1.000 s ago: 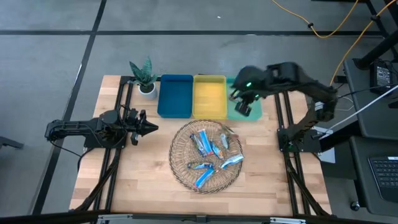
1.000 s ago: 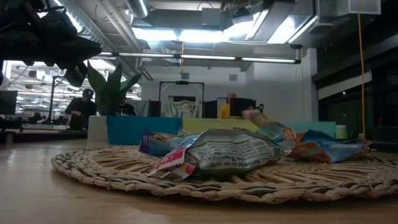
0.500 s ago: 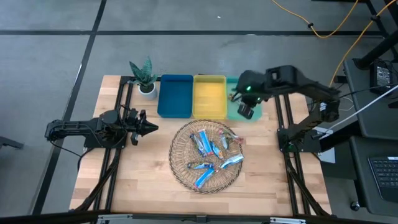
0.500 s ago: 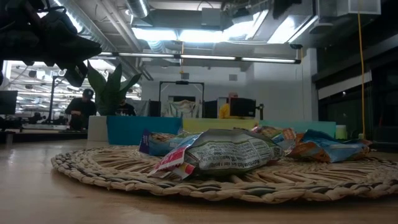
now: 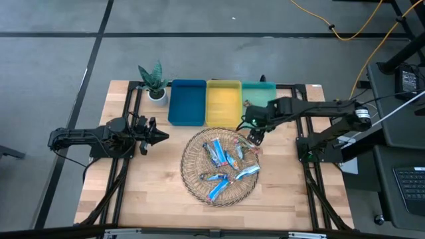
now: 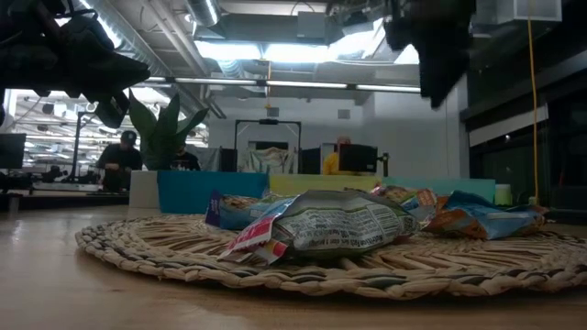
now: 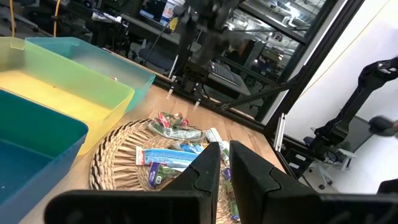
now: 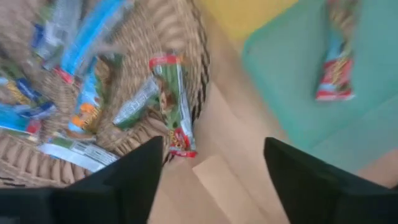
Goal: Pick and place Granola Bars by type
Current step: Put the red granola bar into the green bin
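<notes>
One bar delivered, we return to the wicker basket [image 5: 199, 187].

Our right tool [image 5: 254, 137], now open and empty, has moved from the green tray [image 5: 267, 89] to the basket's edge; left tool [image 5: 154, 137] waits shut.

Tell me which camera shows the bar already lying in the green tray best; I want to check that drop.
The right wrist view: the bar lies in plain sight on the green tray floor. The high view shows only a small speck of it at the tray's edge. The low and left wrist views show the tray's wall, not the bar.
</notes>
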`<state>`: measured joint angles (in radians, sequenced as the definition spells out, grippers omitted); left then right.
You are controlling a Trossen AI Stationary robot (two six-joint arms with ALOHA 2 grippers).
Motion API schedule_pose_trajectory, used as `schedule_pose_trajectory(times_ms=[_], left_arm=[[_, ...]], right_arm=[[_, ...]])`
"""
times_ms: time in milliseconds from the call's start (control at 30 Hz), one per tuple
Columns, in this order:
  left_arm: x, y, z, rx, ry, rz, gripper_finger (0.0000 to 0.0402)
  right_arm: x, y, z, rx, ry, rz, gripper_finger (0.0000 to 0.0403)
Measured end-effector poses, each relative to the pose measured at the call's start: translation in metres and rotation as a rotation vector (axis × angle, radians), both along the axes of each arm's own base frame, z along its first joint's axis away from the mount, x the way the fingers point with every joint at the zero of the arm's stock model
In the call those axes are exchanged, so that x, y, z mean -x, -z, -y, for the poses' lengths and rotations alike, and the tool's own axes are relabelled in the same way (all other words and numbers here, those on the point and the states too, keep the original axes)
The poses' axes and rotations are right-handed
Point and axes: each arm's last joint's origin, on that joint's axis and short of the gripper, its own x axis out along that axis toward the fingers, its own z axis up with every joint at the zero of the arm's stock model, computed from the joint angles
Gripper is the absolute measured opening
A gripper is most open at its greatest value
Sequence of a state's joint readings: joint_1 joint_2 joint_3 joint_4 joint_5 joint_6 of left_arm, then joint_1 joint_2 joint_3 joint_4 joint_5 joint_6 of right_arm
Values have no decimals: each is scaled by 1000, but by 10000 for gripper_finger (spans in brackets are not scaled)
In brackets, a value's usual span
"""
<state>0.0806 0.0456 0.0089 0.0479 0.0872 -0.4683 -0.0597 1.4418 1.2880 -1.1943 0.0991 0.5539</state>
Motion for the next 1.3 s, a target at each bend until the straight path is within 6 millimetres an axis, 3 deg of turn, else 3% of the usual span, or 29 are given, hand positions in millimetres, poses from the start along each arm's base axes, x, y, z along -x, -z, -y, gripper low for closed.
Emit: schedule_pose_trajectory(times_ms=[167,467,1000,1300], left_arm=[[0,0,0,0,0,0,31],[0,0,0,0,0,0,31],[0,0,0,0,0,0,31],[0,0,0,0,0,0,31]], right_arm=[[0,42,-2,-72,29,5,333],[4,89,-11,-102,-7,51,328],[14,130,-13,-92,-52,106,326],[20,141,-9,20,-67,101,319]])
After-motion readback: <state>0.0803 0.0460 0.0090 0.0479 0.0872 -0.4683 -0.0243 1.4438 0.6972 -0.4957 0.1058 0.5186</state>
